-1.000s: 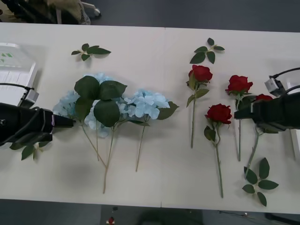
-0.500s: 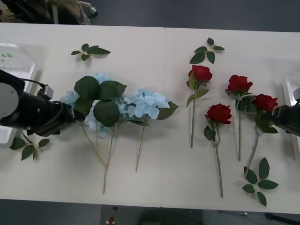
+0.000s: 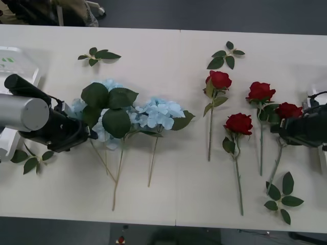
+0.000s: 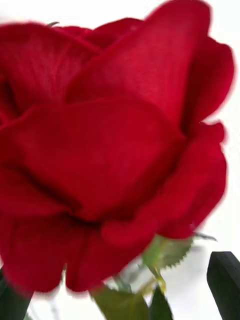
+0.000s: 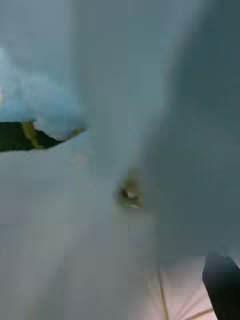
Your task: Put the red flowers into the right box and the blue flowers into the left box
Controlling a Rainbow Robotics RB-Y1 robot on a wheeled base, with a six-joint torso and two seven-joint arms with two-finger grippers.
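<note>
Several red flowers lie on the right half of the table: roses (image 3: 219, 79), (image 3: 260, 91), (image 3: 238, 123) and the rightmost rose (image 3: 288, 109). My right gripper (image 3: 280, 126) is at that rightmost rose's head; its black fingers (image 4: 223, 285) stand open at either side of the bloom (image 4: 110, 150). The blue flowers (image 3: 158, 113) lie left of centre with big dark leaves. My left gripper (image 3: 88, 133) presses into their left cluster (image 3: 76, 107), with pale petals (image 5: 100, 100) close up and one black finger (image 5: 222, 287) at the corner. The left box (image 3: 15, 76) sits at the left edge, and the right box rim (image 3: 323, 162) at the right edge.
Loose leaf sprigs lie at the back left (image 3: 97, 55), back right (image 3: 225, 56), front right (image 3: 283, 196) and front left (image 3: 28, 161) under my left arm. The flower stems point toward the table's near edge.
My left arm has pushed right, into the left blue cluster. My right arm drew back to the right, then came left again to the rightmost rose.
</note>
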